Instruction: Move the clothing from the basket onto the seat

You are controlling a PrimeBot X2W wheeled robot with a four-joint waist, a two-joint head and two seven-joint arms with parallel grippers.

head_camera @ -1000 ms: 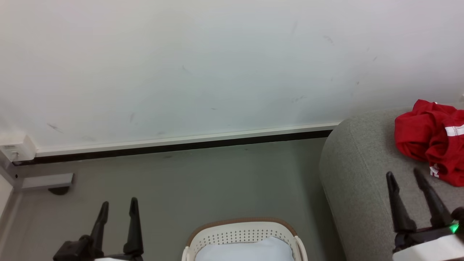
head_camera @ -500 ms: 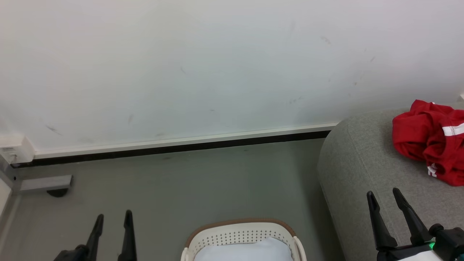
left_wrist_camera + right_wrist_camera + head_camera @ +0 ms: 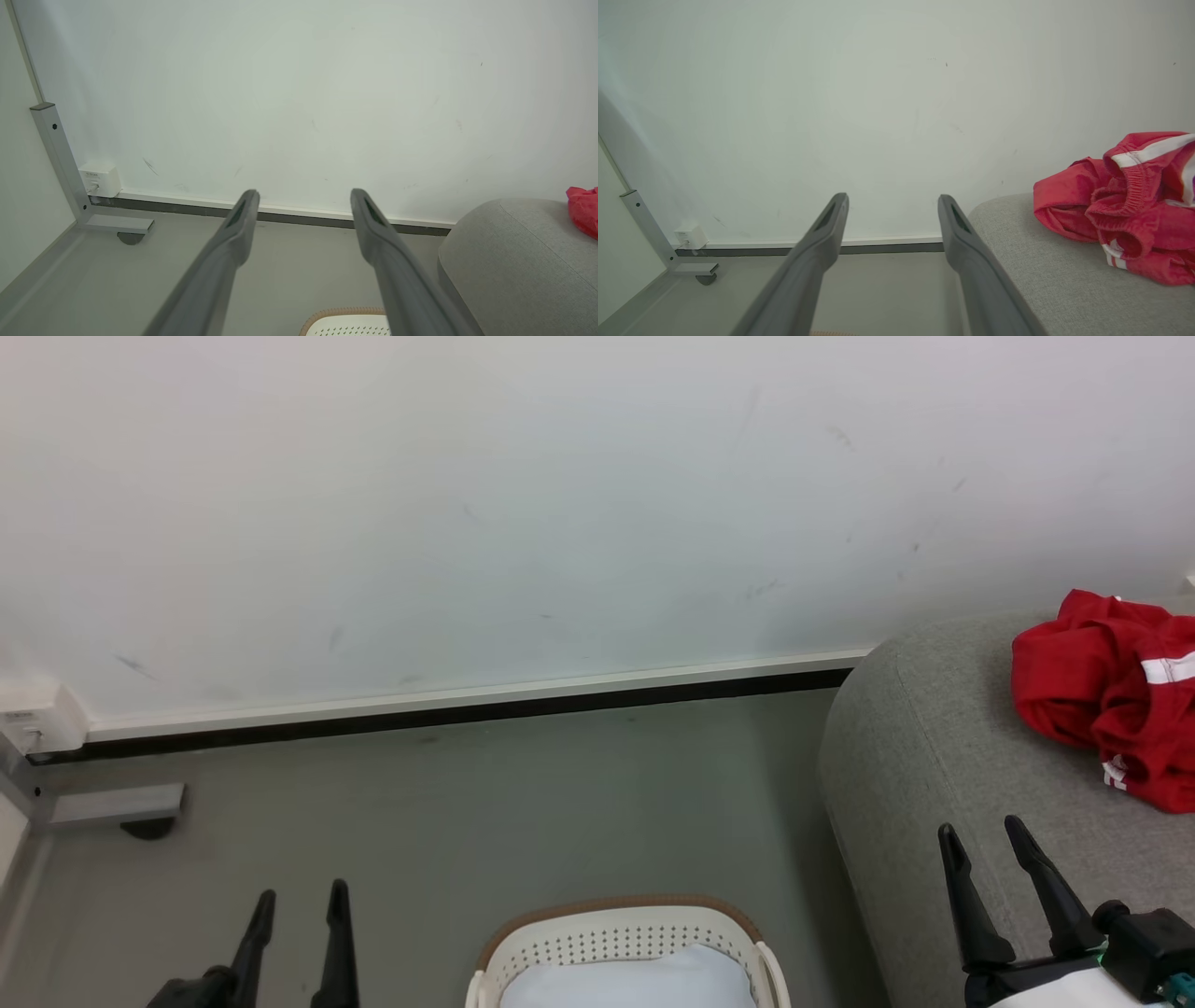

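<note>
Basket (image 3: 621, 938): on floor (image 3: 467, 821) beside seat (image 3: 915, 756); pale blue garment (image 3: 635, 982) inside, awaiting transfer.
Red garment (image 3: 1111, 695): crumpled on seat, apparently already delivered.
Left claw (image 3: 303, 889), right claw (image 3: 979, 824): fingers apart, empty, seemingly poised for next pick.

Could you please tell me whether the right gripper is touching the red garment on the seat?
Apart. In the head view, bare grey seat shows between the right gripper and the red garment.

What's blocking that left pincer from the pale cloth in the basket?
Nothing visible except the side wall of the basket. The left pincer, open, hangs over the floor to its left; the pale cloth lies inside, uncovered. It would probably need to reach over the rim.
</note>
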